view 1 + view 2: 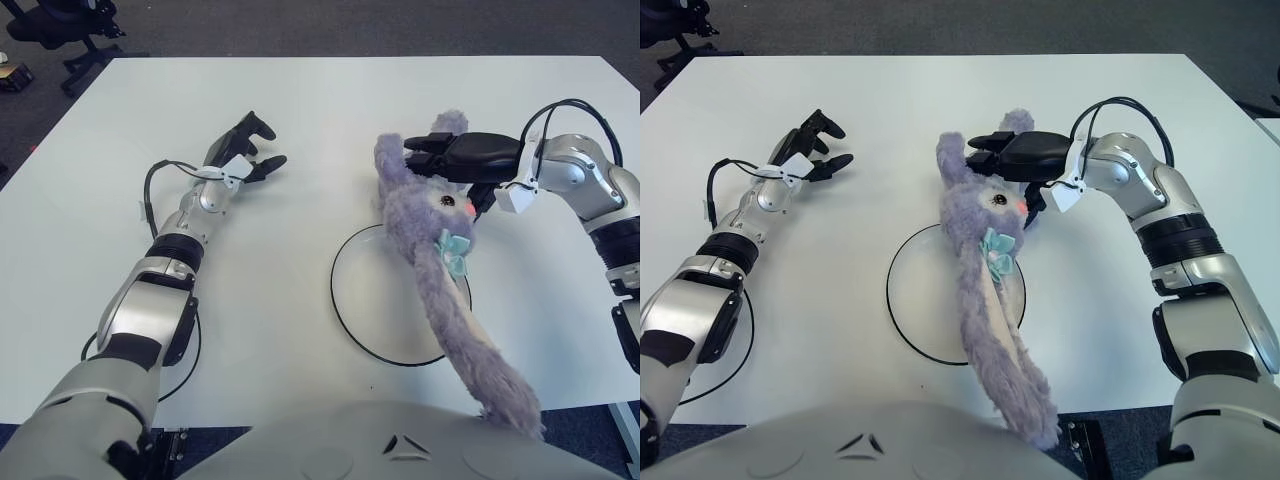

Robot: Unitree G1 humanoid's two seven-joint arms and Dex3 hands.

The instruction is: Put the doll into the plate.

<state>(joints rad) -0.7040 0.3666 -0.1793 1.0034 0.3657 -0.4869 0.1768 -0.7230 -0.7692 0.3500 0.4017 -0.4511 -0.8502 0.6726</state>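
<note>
One doll (432, 215), purple plush rabbit: head over the far rim of the one plate (352, 325), long body trailing across the plate toward you, past its near-right edge. Your right hand (455, 158) is open around the doll at its ears, just beyond the plate. Your left hand (243, 150) sits well left of the plate on the white table (300, 100), fingers loosely spread, holding nothing.

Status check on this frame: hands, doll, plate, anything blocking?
Right hand open around doll at its ears. Left hand open, idle left of plate. Doll hangs over plate's right side. Nothing blocking.
</note>
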